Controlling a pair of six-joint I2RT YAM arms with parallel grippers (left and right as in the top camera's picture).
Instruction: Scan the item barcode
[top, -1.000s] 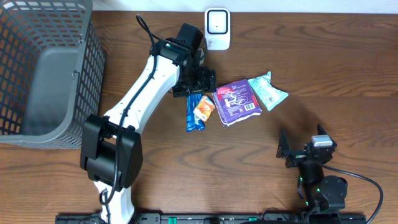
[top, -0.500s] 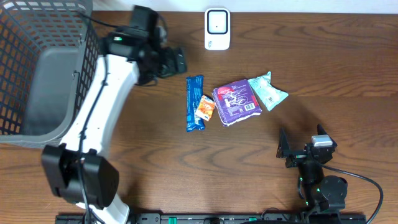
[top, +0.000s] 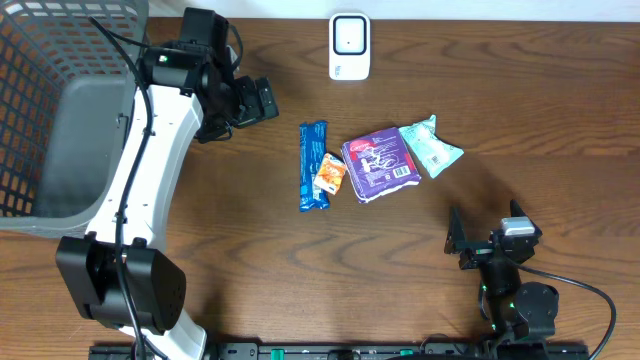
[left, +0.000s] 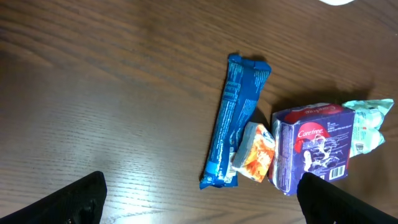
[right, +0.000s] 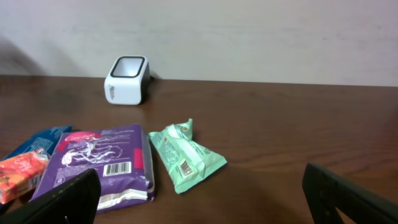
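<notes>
Four items lie mid-table: a blue bar (top: 313, 165), a small orange packet (top: 328, 175), a purple pack (top: 380, 165) and a mint-green pouch (top: 432, 147). The white scanner (top: 349, 45) stands at the back edge. My left gripper (top: 262, 102) hangs open and empty, left of the blue bar (left: 236, 121). In its wrist view the purple pack (left: 314, 146) shows a barcode. My right gripper (top: 486, 225) rests open near the front right. It faces the green pouch (right: 186, 155), the purple pack (right: 102, 163) and the scanner (right: 127, 79).
A grey mesh basket (top: 60, 110) fills the back left corner, just behind the left arm. A wall rises behind the scanner. Bare wooden tabletop lies between the items and the right gripper.
The left arm has swung left, away from the items and toward the basket, its jaws spreading a little wider. The items and the right arm have not moved.
</notes>
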